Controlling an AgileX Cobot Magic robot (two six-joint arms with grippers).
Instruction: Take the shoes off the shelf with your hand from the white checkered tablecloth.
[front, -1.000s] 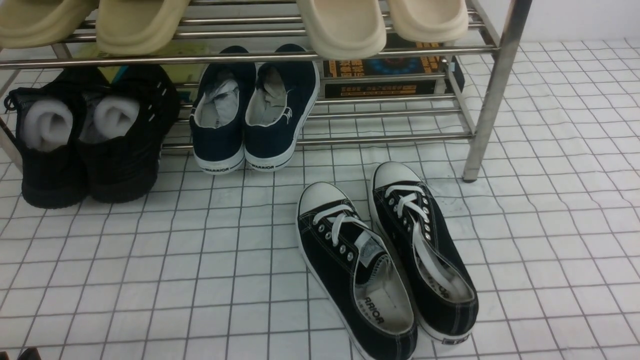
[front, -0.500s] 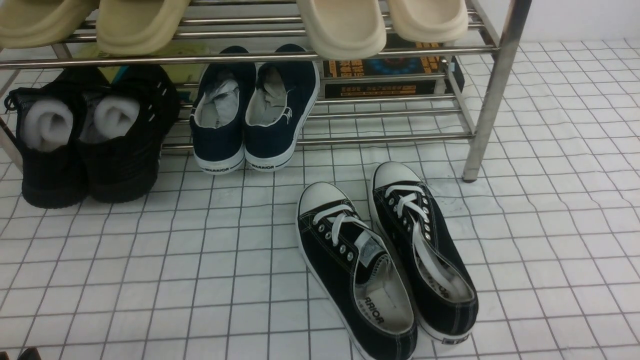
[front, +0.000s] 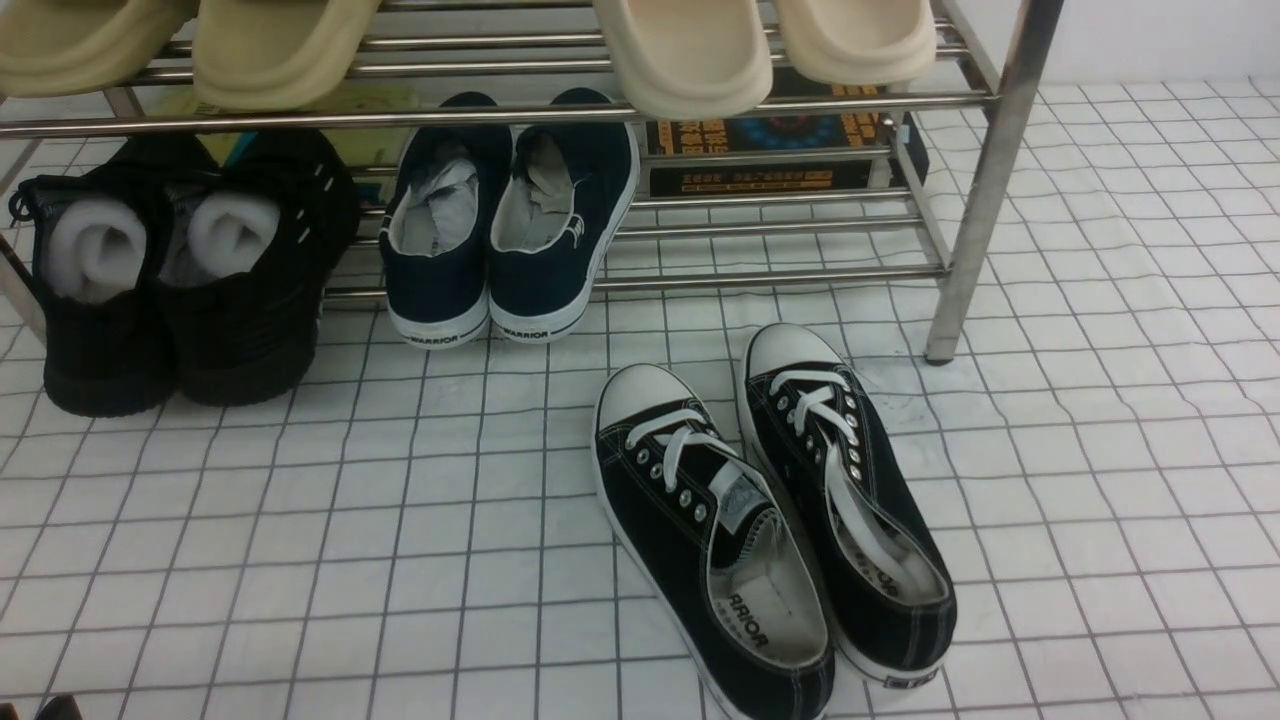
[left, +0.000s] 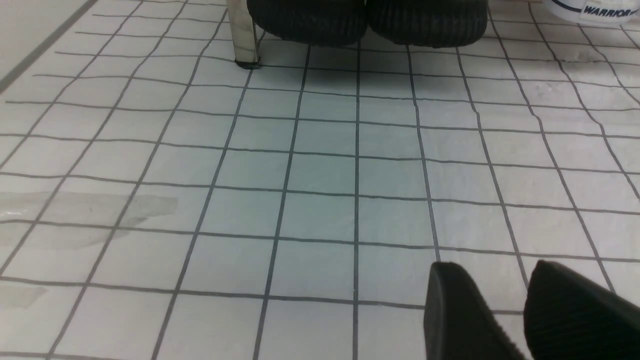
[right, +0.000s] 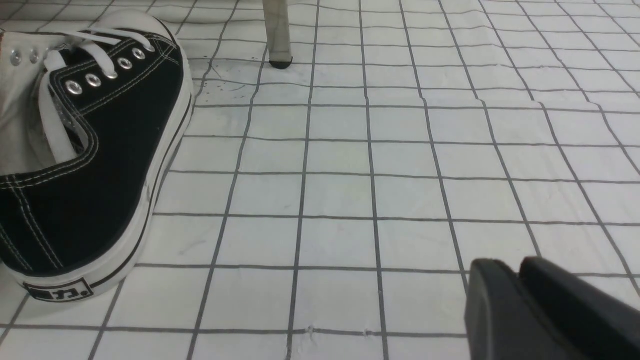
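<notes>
**Q:** White checkered tablecloth (front: 300, 520) fills the ground of the front view. Where do the shoes (front: 770, 510) lie on it?

**A:** Both black canvas sneakers rest flat on the cloth, side by side and touching, toe caps pointing towards the shelf (front: 985, 200). They sit in front of its right leg, clear of every bar. The navy pair (front: 505, 220) and the black chunky pair (front: 170, 290) stand at the lowest tier; beige slippers (front: 680, 50) hang over the upper bars.

**Q:** What has changed over the last second?

**A:** Nothing in the front view: shoes, shelf and cloth match the earlier pictures, and only the left gripper's fingertips enter that view.

**Q:** State of the hands?

**A:** The right gripper (right: 520, 300) sits low over bare cloth, apart from the nearer sneaker (right: 90, 165). Its fingers stand close together with nothing between them; whether they are fully closed cannot be told. The left gripper (left: 525, 310) shows a narrow gap, also empty, above bare cloth near the chunky pair.

**Q:** Meaning for the task?

**A:** Judged from the layout, the pair is already off the shelf and released. What remains appears to be withdrawal only; any sideways sweep of the right arm risks nudging the sneaker beside it.
</notes>
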